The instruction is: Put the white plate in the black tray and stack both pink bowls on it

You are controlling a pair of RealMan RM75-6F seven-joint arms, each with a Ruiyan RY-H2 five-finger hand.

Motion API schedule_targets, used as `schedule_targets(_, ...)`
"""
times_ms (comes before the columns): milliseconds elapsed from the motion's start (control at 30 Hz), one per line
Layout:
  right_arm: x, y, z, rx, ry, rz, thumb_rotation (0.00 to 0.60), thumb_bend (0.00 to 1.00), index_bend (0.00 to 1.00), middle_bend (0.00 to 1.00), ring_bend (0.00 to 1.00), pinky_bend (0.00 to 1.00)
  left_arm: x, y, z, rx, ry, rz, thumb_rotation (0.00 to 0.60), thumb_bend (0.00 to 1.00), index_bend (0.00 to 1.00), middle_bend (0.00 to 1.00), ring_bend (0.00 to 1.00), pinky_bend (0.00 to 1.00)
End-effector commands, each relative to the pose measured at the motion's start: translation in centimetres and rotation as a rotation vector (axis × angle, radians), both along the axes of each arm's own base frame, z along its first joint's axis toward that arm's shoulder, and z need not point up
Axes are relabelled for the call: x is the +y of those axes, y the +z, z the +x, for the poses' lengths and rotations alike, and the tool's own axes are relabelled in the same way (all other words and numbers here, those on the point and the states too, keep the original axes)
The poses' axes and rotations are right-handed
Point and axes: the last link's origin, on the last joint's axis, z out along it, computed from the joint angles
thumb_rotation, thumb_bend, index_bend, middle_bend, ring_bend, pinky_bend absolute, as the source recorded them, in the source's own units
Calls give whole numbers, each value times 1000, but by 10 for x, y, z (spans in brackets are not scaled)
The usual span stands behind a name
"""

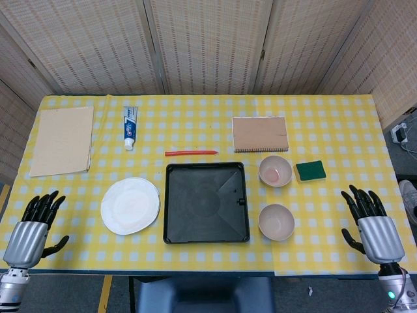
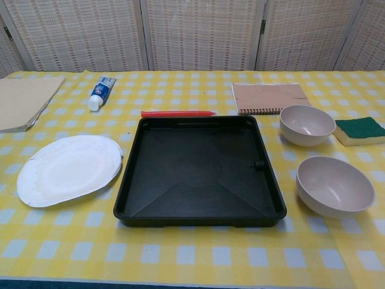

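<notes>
- At the middle of the bench (image 1: 326, 254), toward its front edge, you have the black tray (image 1: 206, 203) lying flat with nothing in it.
- Just beside the tray, on the side toward the bench's left edge, the white plate (image 1: 129, 205) sits on the checked cloth, apart from the tray's rim.
- On the tray's other side you have two pink bowls, both upright: the far pink bowl (image 1: 275, 171) near the tray's back corner, the near pink bowl (image 1: 275, 222) closer to the front edge. They are apart from each other.
- Your left robot hand (image 1: 34, 227) hangs at the front left corner of the bench, fingers spread, holding nothing.
- Your right robot hand (image 1: 373, 225) is at the front right corner, fingers likewise spread and empty.
- Just beside the far pink bowl, toward the right edge, lies a green sponge (image 1: 311, 171).
- Behind the tray a red pen (image 1: 191, 152) lies parallel to its back rim.
- Toward the back edge you have a toothpaste tube (image 1: 130, 127), a spiral notebook (image 1: 260, 134) and, by the left edge, a tan board (image 1: 62, 140).
</notes>
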Motion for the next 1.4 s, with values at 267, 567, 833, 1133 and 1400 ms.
schedule_targets(267, 12, 10, 6, -28, 46, 5, 600, 362, 0, 0, 0, 0, -4, -9, 7, -18, -23, -52, 600, 268, 0, 48, 10, 102)
schedule_targets(567, 20, 13, 10, -55, 97, -12, 600, 360, 0, 0, 0, 0, -27, -33, 30, -84, -139, -207, 600, 268, 0, 384, 339, 572)
schedule_targets(833, 26, 6, 13, -46, 143, -10, 600, 359, 0, 0, 0, 0, -32, -52, 42, -103, -250, -195, 600, 267, 192, 902, 841, 917)
schedule_targets(1133, 24, 13, 14, -70, 153, -39, 600, 359, 0, 0, 0, 0, -25, -88, 36, -169, -179, -157, 600, 255, 490, 1000, 1000, 1000)
schedule_targets(1400, 22, 9, 13, -64, 138, -13, 600, 359, 0, 0, 0, 0, -13, -120, 43, -135, -176, -178, 600, 269, 502, 1000, 1000, 1000)
